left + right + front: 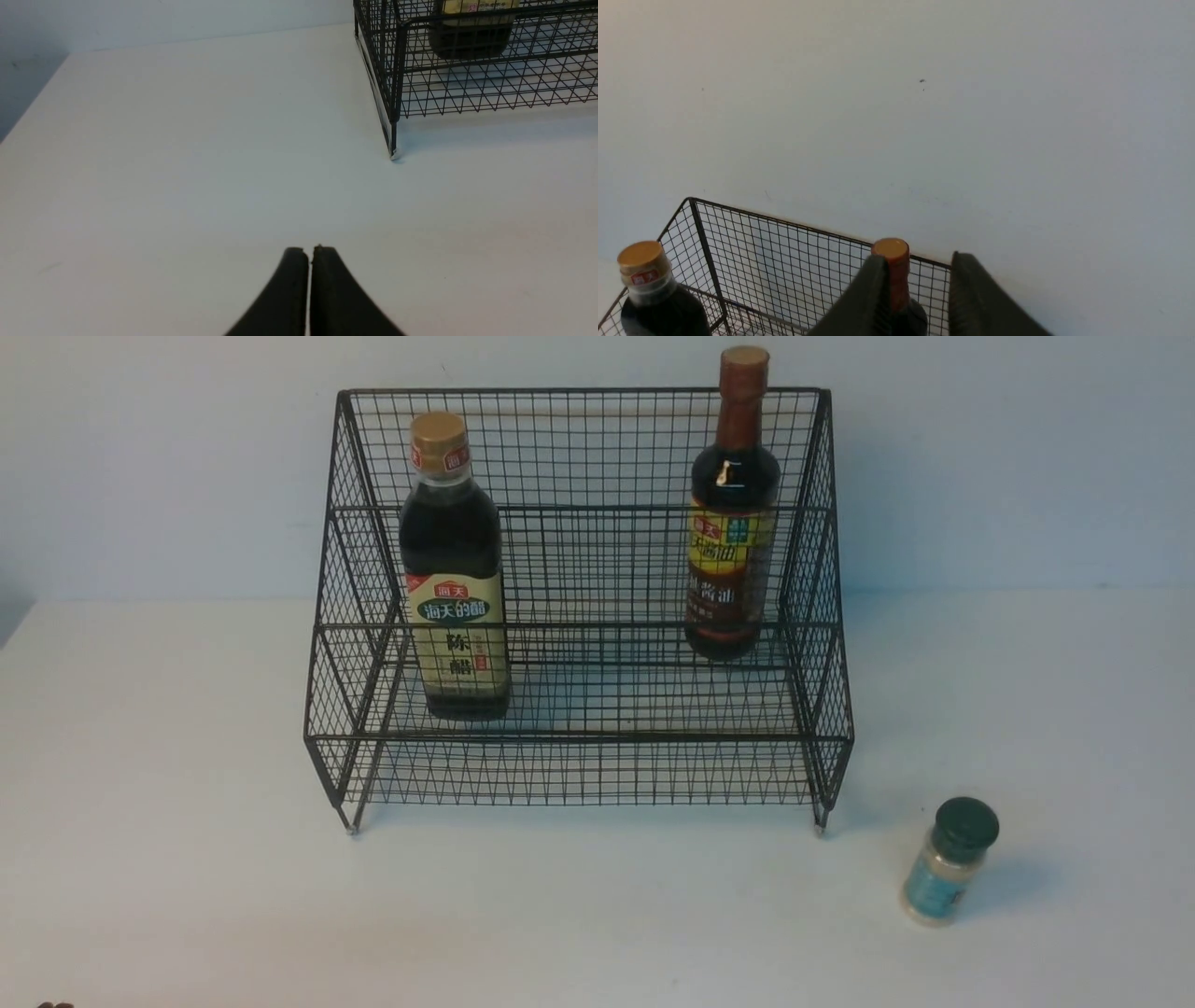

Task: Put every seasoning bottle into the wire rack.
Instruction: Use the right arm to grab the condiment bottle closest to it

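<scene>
The black wire rack (579, 737) stands at the back of the white table. The vinegar bottle (455, 616) with a gold cap is upright on the lower tier at its left. Upright on the upper tier at the right is the brown-necked bottle (733, 523). The small green-capped shaker (948, 863) stands on the table, in front of the rack's right corner. In the right wrist view my right gripper (919, 255) is open, raised in front of the brown-necked bottle (896, 266), gripping nothing. My left gripper (309, 248) is shut and empty over bare table, short of the rack's left foot (394, 154).
A pale wall rises directly behind the rack. In the left wrist view the table's left edge (32, 102) shows. Neither arm reaches into the front view.
</scene>
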`<state>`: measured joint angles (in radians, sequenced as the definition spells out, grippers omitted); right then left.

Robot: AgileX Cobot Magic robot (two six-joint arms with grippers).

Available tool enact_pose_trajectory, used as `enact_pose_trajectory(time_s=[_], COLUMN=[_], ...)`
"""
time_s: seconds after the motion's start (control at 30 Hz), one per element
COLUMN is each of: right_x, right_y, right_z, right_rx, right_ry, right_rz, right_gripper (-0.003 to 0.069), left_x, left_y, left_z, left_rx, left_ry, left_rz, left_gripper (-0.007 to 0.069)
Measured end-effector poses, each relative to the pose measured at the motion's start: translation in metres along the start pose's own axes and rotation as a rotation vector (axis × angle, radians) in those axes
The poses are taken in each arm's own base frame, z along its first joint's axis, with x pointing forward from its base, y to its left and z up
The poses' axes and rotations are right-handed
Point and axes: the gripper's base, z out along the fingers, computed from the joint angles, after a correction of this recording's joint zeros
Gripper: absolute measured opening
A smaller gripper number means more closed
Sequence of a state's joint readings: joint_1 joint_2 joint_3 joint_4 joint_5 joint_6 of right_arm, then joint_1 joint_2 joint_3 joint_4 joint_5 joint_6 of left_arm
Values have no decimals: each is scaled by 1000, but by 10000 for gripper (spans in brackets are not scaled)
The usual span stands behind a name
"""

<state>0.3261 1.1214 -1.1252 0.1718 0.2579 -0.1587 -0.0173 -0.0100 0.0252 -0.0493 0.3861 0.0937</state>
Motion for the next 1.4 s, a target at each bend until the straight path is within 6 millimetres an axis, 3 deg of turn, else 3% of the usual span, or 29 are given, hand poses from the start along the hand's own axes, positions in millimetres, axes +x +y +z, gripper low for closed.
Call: enact_pose_trajectory(time_s=[0.03,0.13,0.17,0.2,0.33,0.47,0.63,0.73,1.0,1.2,1.4], right_x=[12,56,65,103,154,178,206,222,243,266,292], right_y=[0,-1,-1,-3,-5,-7,-5,-3,0,0,1], right_z=[-17,-38,-42,-52,-61,-66,-73,-73,-51,-36,-26], right_rx=[6,24,31,52,91,107,97,77,38,31,30], right_ry=[-13,-14,-28,-30,-29,-26,-36,-42,1,34,113], right_rz=[0,4,7,23,54,73,74,66,52,73,79], right_gripper=[93,19,7,-8,-10,12,93,204,400,477,495], left_x=[0,0,0,0,0,0,0,0,0,0,0], left_y=[0,0,0,0,0,0,0,0,0,0,0], left_z=[0,0,0,0,0,0,0,0,0,0,0], left_rx=[0,0,0,0,0,0,0,0,0,0,0], left_ry=[0,0,0,0,0,0,0,0,0,0,0], left_rz=[0,0,0,0,0,0,0,0,0,0,0], left_gripper=[-5,-5,-5,-5,-5,-5,-5,-5,-5,-5,-5])
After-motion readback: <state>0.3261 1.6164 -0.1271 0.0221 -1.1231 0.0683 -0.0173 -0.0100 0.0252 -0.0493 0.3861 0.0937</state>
